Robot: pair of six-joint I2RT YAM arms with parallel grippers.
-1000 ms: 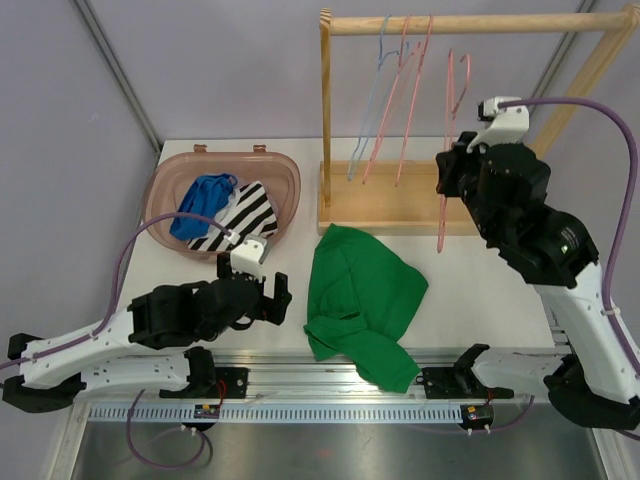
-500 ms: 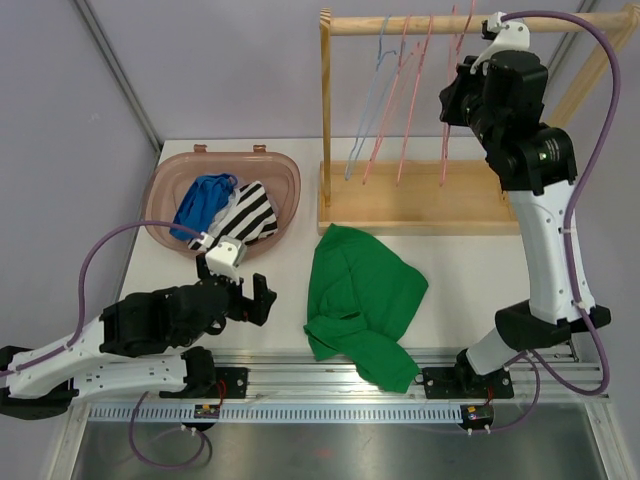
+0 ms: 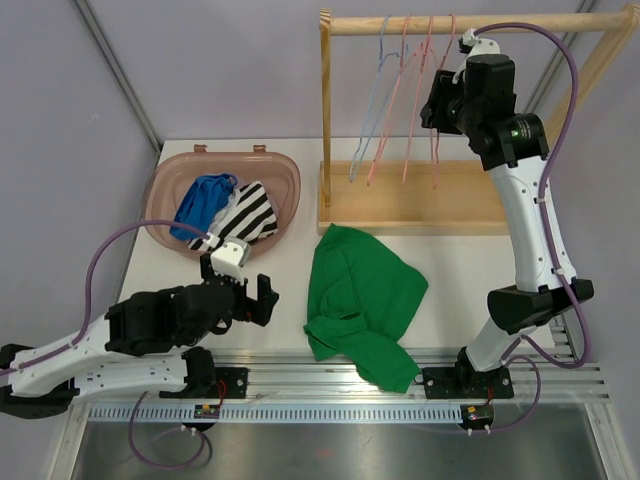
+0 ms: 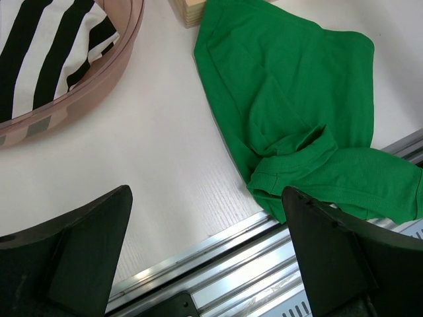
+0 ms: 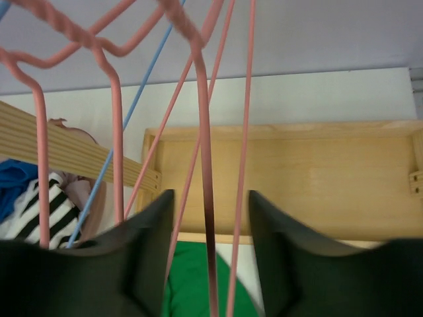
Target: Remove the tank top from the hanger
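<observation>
**Progress.** The green tank top (image 3: 365, 290) lies crumpled on the table (image 3: 460, 270), between the two arm bases and just in front of the wooden rack (image 3: 410, 210). No hanger is in it, so the removal is judged done. What appears left is only for the right gripper (image 5: 210, 205) to leave the rail. It is raised among the hangers, fingers apart, with pink wires running between them and seemingly touching neither. The left gripper (image 4: 205, 198) hangs well above bare table beside the tank top, fingers spread wide, holding nothing.

**Count.**
- Rack: one.
- Tank top: one.
- Brown plastic basket (image 3: 165, 185): one, holding a striped garment (image 3: 245, 215) and a blue garment (image 3: 200, 205).
- Blue hanger (image 3: 375, 110): one.
- Pink hangers (image 3: 407, 110): probably three, though the wires overlap.
</observation>
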